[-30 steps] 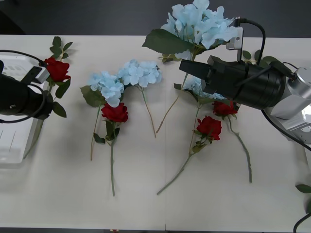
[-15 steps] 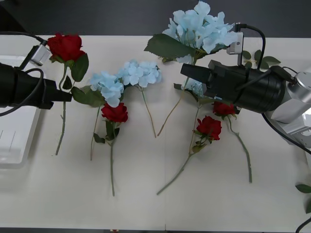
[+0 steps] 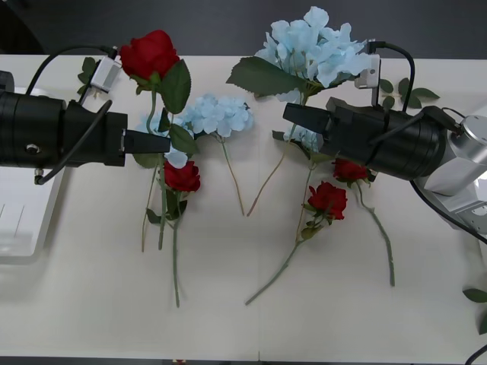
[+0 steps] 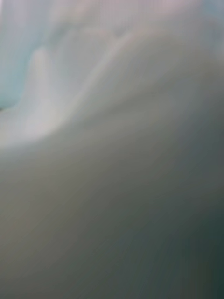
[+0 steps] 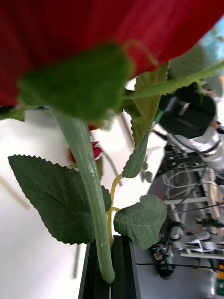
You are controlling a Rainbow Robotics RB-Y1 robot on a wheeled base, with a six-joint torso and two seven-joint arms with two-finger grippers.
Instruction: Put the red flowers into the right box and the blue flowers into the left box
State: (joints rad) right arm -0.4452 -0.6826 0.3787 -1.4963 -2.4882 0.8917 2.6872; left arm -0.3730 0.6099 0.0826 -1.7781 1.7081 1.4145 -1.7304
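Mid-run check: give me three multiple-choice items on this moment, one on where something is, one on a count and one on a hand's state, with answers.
1. Where is the blue flower that the right hand holds?
A. In the left box
B. Raised over the table's far side
C. At the table's near edge

2. How many red roses lie on the table?
A. One
B. Three
C. Five

3. The left hand is:
A. open
B. shut on the held rose
C. shut on a blue flower

Answers:
1 B: its head is up by the far edge, just beyond the right hand.
2 B: one lies left of centre and two lie by the right arm.
3 B: the left wrist view shows the green stem clamped between the fingers.
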